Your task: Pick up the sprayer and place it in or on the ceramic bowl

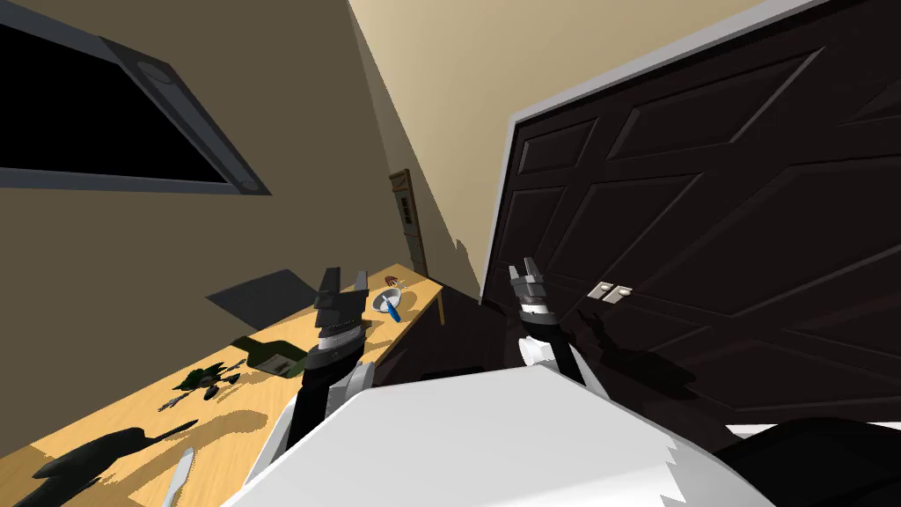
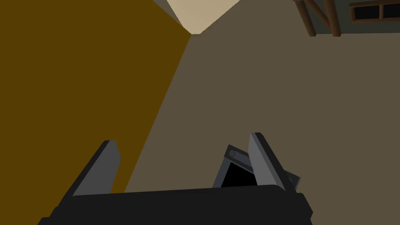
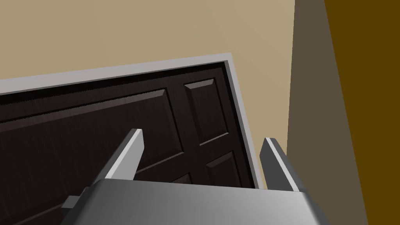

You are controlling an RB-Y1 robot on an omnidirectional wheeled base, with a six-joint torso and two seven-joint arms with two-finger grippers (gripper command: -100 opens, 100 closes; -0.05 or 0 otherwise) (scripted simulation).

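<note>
A small grey bowl [image 1: 384,301] stands near the far end of the wooden table [image 1: 255,414] on my left. A blue and white thing [image 1: 396,311] leans out over the bowl's near rim; I cannot tell whether it is the sprayer. My left gripper [image 1: 345,277] is raised above the table, well short of the bowl, and is open with nothing between its fingers [image 2: 183,138]. To the right of the table, my right gripper [image 1: 526,267] is raised before a dark panelled door [image 1: 704,229]. It stands open and holds nothing [image 3: 203,135].
On the table nearer me lie a green bottle [image 1: 273,355], a small dark green thing [image 1: 207,380], a long dark shape [image 1: 88,458] and a white utensil [image 1: 180,471]. A small brown thing [image 1: 392,282] sits behind the bowl. A dark window [image 1: 97,123] is on the left wall.
</note>
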